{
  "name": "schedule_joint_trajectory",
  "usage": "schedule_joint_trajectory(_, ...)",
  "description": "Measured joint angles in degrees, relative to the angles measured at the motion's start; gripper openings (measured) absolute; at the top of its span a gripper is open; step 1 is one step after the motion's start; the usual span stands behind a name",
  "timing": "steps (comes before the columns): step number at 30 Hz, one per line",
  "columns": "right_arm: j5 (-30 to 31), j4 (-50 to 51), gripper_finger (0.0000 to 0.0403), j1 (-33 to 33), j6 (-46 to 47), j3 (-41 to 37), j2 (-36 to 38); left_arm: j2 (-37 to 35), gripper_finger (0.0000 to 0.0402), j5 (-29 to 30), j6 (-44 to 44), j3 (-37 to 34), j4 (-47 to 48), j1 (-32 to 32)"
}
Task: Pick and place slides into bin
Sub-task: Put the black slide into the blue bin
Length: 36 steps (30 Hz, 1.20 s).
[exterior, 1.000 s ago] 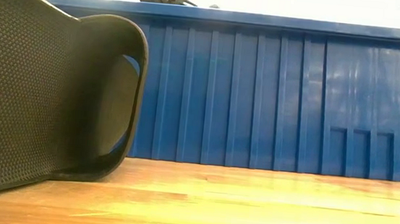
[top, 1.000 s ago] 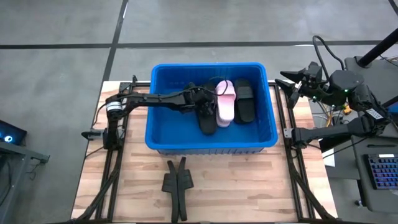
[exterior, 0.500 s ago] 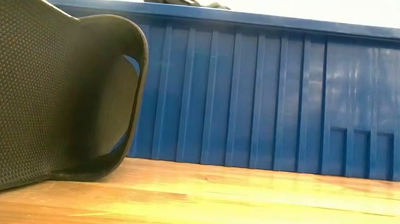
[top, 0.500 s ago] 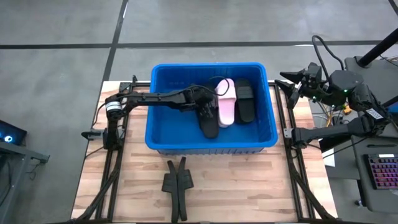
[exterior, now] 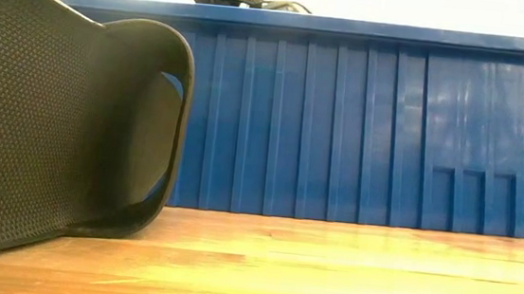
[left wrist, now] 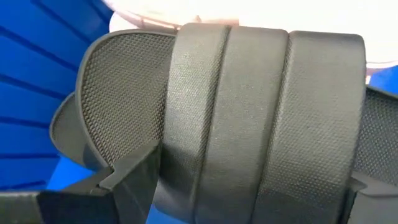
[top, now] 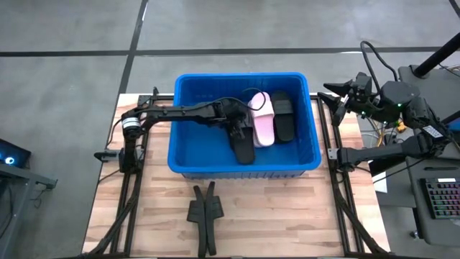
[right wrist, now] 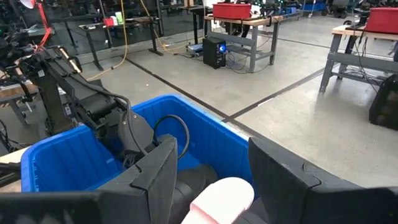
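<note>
The blue bin (top: 188, 155) stands in the middle of the table. In it lie a pale pink slide (top: 263, 124) and a black slide (top: 282, 115), side by side at the right. My left gripper (top: 235, 126) reaches into the bin from the left and is part open around another black slide (top: 243, 146), whose broad ribbed strap (left wrist: 261, 106) fills the left wrist view. My right gripper (top: 338, 96) is open and empty, off the table's far right, outside the bin. My left gripper holds the black slide at its strap (left wrist: 171, 162), one finger (left wrist: 127, 180) at the strap's front edge and one at its back edge. The fingers slant down from the table's left into the bin. Whether the slide's sole rests on the bin floor, I cannot tell.
A pair of black slides stands on edge on the wooden table in front of the bin. One of these slides stands close in the low view, left of the bin's ribbed wall (exterior: 359, 127). Bare table lies on both sides of the pair.
My left gripper has gone a little toward the table's near edge inside the bin, still part open, carrying the black slide with it toward the bin's near wall, beside the pink slide.
</note>
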State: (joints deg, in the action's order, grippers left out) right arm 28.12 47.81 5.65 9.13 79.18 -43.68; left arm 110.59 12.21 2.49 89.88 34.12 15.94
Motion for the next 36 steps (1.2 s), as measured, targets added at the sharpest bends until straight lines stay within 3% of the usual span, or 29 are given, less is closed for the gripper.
schedule_joint_trajectory(11,0.00,-0.02,0.0187,0.00,-0.65,0.00,0.00,-0.02,0.0293,-7.29,0.09,0.26,1.34,0.07)
schedule_joint_trajectory(22,0.28,-0.04,0.0187,0.00,-2.34,0.00,0.00,-1.79,0.0293,-7.53,-0.12,0.07,2.98,0.07)
schedule_joint_trajectory(29,0.44,-0.04,0.0187,0.00,-2.34,0.00,0.00,-2.34,0.0293,1.72,-0.34,0.00,2.98,0.19)
schedule_joint_trajectory(36,0.43,-0.04,0.0187,0.00,-2.26,0.00,0.00,-2.83,0.0293,4.83,-0.20,0.00,2.66,0.35)
